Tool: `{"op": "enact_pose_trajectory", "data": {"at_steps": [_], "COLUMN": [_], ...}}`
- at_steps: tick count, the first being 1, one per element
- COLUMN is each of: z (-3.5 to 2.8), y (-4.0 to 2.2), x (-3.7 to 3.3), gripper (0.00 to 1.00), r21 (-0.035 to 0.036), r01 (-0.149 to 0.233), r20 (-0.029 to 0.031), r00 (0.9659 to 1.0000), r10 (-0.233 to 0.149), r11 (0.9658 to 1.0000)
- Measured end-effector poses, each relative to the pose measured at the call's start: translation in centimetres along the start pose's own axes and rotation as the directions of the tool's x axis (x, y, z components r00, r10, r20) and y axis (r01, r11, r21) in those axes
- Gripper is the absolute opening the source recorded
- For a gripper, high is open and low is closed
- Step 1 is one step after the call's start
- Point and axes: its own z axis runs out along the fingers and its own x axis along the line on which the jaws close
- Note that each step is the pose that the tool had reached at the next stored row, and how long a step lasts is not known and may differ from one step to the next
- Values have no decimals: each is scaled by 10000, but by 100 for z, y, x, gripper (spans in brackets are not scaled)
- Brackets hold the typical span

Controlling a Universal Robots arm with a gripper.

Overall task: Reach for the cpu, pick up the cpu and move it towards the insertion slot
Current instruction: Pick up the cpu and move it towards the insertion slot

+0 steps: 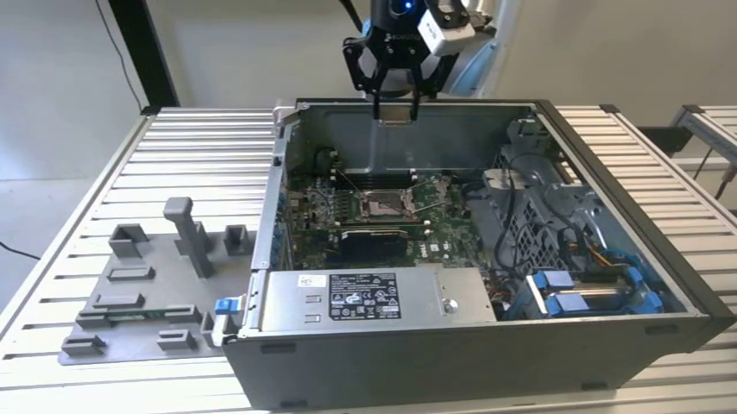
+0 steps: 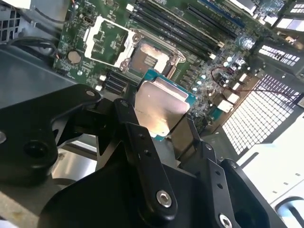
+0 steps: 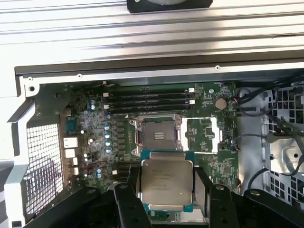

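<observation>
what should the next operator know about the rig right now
Hand: shut on the cpu, holding it by its edges, silvery face toward the first wrist camera.
Cpu: in the air above the open case, over the green board.
Slot: empty and open, metal frame swung aside, a little ahead of the cpu in both wrist views.
Done: reach and pick-up.
Left: cpu not yet over the slot.

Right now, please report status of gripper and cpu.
Gripper shut on cpu. Held above open case, insertion slot below, empty. Nothing between them.
</observation>
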Motion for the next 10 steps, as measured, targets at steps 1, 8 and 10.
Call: {"op": "enact_pose_trajectory", "data": {"at_steps": [1,8,10], "z": [10,55,62], "y": [9,90,91], "x": [4,19,19], "gripper": [0,0,0], "r21": [-1,4,1], "r01": [4,4,6], "r20": [1,-12,-11], "r00": [10000,10000,10000], "r10": [-4,-4,-6], "r11": [10000,10000,10000]}}
